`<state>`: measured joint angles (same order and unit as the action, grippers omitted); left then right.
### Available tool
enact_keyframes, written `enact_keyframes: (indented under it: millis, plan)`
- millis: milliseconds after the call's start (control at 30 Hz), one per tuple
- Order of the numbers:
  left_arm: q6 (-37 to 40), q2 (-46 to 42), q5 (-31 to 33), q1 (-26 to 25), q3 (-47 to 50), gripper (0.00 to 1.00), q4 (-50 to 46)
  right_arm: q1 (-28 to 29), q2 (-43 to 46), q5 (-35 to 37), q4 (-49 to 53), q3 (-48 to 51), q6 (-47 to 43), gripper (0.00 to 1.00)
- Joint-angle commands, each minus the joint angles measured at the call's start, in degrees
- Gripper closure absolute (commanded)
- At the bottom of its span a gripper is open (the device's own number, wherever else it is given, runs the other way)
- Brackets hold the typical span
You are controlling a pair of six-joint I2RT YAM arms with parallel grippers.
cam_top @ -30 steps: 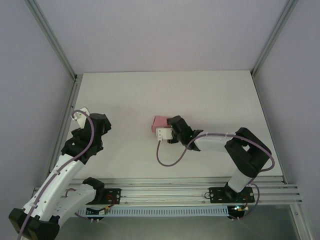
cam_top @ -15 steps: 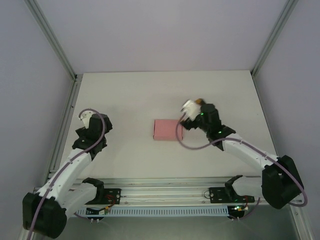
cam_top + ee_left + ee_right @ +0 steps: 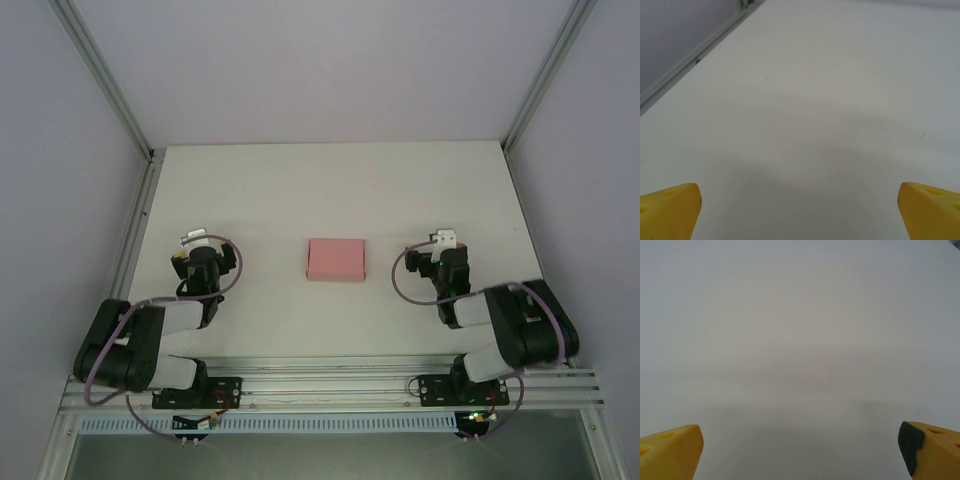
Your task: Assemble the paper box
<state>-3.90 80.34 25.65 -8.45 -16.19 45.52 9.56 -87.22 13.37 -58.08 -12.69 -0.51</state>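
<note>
The paper box point(image 3: 335, 259) lies at the centre of the top view, a small pink rectangle resting flat on the white tabletop point(image 3: 330, 180) with nothing touching it. Its outline is clean, with no tabs or flaps sticking out past the edges, so it reads as a folded box rather than a flat sheet. From above I cannot tell whether every flap is tucked home. The left end effector point(image 3: 195, 243) sits at the left-centre of the frame and the right end effector point(image 3: 443, 240) at the right-centre, each well apart from the box. Both arms are folded compactly above their bases at the bottom edge. In each wrist view the yellow fingertips point(image 3: 670, 210) show at the two lower corners with bare tabletop between them, so both end effectors are spread wide and hold nothing. My reading is that this layout is a parked one. The box is set in the open middle where either arm could reach it and the overhead camera sees it unobstructed, and the arms keep to the sides so they neither shade nor nudge the light card. Wide jaws suit that pose, since there is nothing to hold. The assembly looks finished or very nearly so.
</note>
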Motion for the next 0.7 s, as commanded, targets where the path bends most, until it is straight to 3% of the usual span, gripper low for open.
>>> enact_keyframes:
  millis: [0, 33, 100, 167, 200, 667]
  plan:
    - [4.5, 9.8, -8.7, 1.3, 0.9, 0.0, 20.3, -2.3, -5.5, -1.5, -21.8, 2.0, 3.6, 0.0]
    - [6.4, 12.6, -12.8, 1.4, 0.0, 0.0, 22.0, -2.4, -4.2, -1.5, -19.2, 1.7, 4.3, 0.0]
    - [4.6, 10.0, -12.4, 1.7, -3.2, 0.0, 11.1, -2.4, -3.5, 2.3, -11.9, -2.3, 5.2, 0.0]
    - [3.8, 11.6, -9.9, 2.3, -5.9, 0.0, 9.3, -3.7, -1.9, 3.3, 3.0, -8.5, 8.2, 0.0]
    - [3.3, 11.0, -10.4, 2.5, -5.7, 0.0, 8.4, -5.9, -1.8, -0.5, 3.6, -8.7, 9.6, 0.0]
    - [3.1, 11.1, -9.2, 2.6, -5.7, 0.0, 8.9, -6.4, -1.9, -1.0, 4.0, -8.9, 10.1, 0.0]
